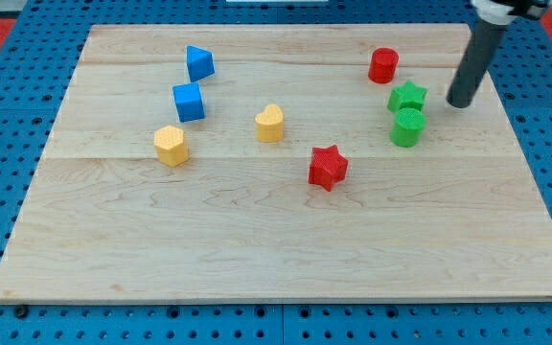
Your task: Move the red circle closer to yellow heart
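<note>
Laboratory test bench. Pale wooden board [286,240] laid on blue perforated mounting plate [8,96]. Small coloured blocks [269,124] set out as test pieces.

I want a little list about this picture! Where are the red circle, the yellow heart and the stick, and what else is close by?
red circle: near the view's top right
yellow heart: mid-board, left of and below the red circle
my tip: right of the green star, touching no block
green star: just below the red circle
green circle: right under the green star
red star: below the heart, to its right
</note>
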You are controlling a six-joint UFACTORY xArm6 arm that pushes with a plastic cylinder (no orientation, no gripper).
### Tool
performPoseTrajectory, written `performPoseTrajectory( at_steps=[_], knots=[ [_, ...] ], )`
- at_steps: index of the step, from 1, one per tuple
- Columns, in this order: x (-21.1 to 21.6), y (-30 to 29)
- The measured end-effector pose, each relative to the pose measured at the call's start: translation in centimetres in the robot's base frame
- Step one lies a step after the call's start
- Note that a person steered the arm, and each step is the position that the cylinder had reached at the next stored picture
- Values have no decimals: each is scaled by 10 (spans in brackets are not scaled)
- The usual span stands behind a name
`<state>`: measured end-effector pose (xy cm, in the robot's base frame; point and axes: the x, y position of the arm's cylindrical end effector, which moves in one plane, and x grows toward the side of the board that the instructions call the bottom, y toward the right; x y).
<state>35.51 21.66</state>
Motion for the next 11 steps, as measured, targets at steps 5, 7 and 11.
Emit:
performPoseTrajectory(
  at_steps=[5,7,11],
  knots=[
    [-90,-102],
    [-85,-85],
    [-58,-203]
  ],
)
